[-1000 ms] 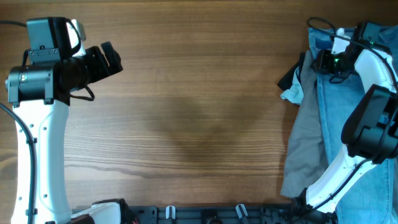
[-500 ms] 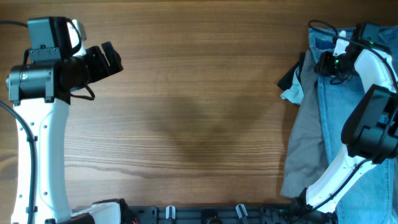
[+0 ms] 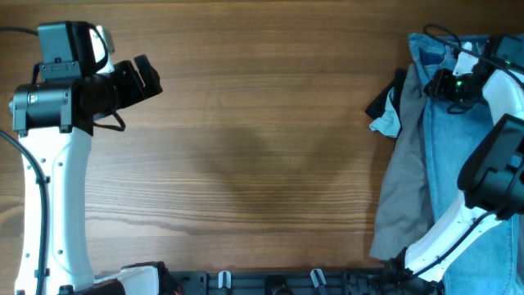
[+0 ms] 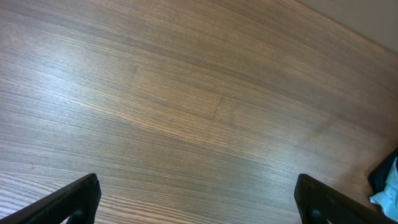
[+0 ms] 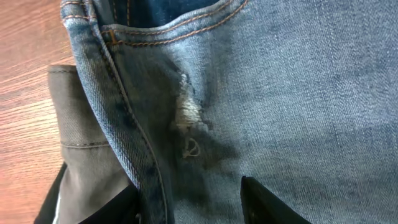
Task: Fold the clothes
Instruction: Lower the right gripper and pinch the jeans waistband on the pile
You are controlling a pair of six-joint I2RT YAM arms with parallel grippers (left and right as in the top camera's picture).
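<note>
Overhead: brown wood-grain table (image 3: 262,147). Jeans (image 3: 458,156) lay along the right edge of frame, partly over a grey garment (image 3: 405,180). Left gripper (image 3: 147,78), upper left, fingers spread wide, nothing between them. Right gripper (image 3: 438,82), upper right, fingers parted over the jeans' pocket area.

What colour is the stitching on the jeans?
Orange-tan stitching on light blue jeans; right wrist view shows it best.

Robot lab tabletop rig: wood-grain table (image 3: 262,123), left arm (image 3: 53,205) and right arm (image 3: 442,231) (both white) rising beside a black rail (image 3: 270,283).
</note>
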